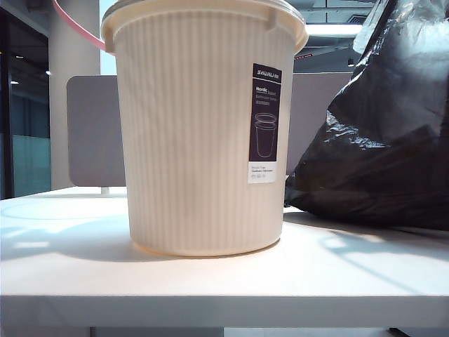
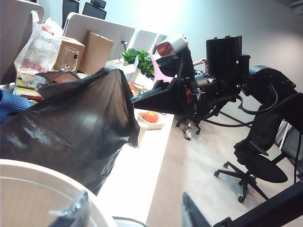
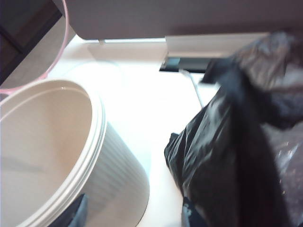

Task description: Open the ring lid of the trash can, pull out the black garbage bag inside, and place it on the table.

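While the cream trash can stands upright mid-table, the black bag lies heaped just right of it on the white top. Pink ring lid sticks up behind the rim. My left claw hangs half open over the rim; my right claw open above can and bag. Office chairs, boxes behind.
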